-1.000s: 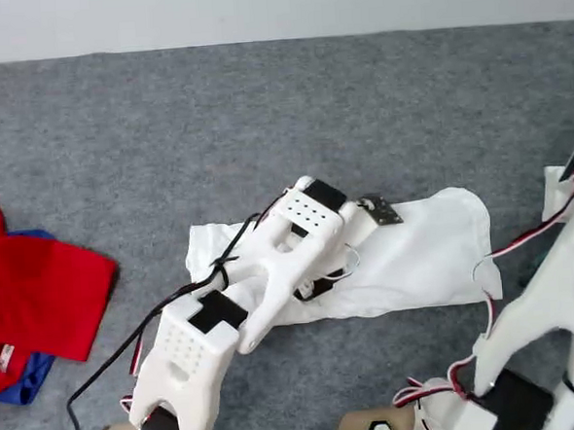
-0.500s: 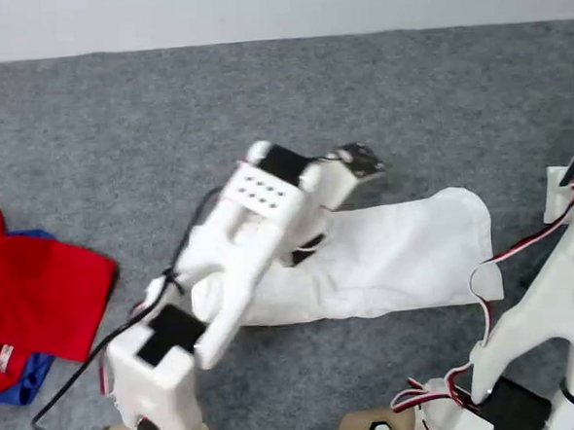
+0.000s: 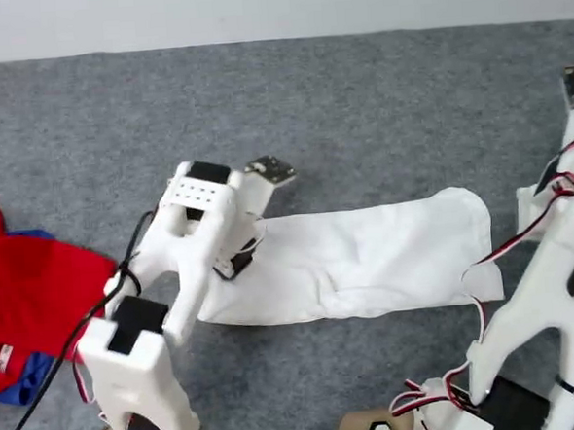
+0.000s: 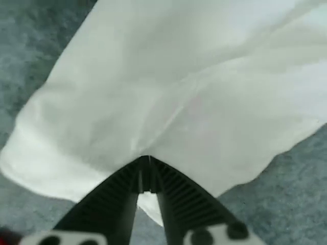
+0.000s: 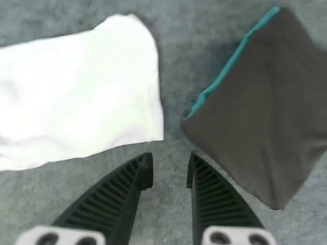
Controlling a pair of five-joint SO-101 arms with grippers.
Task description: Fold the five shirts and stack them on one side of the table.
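The white shirt (image 3: 368,259) lay in the middle of the grey worktop (image 3: 358,103). It looked like a long strip, so I think its sides were already folded in.

The left tool (image 4: 145,161) sat on one end of that strip, the end nearer the red shirt (image 3: 38,289). Its 2 fingers were pressed together. Little creases ran to the tips, so it seemed to be pressing on the white cloth. The right tool (image 5: 168,158) hung over bare worktop. Its fingers were spread a little and held nothing. It was near the other end of the white shirt, just beside a dark grey shirt (image 5: 265,102).

The red shirt lay at 1 side of the worktop, on top of a blue shirt (image 3: 29,377). The dark grey shirt lay at the other side, on top of a teal shirt (image 5: 230,66).

I think the step in hand was folding the white shirt. It probably needed 1 more fold, end to end. For that, the left tool would need to open, grip that end, lift it and carry it across to the far end. The right tool could hold the far end down so the strip would not slide. After that, all 5 shirts would need to go in 1 pile.
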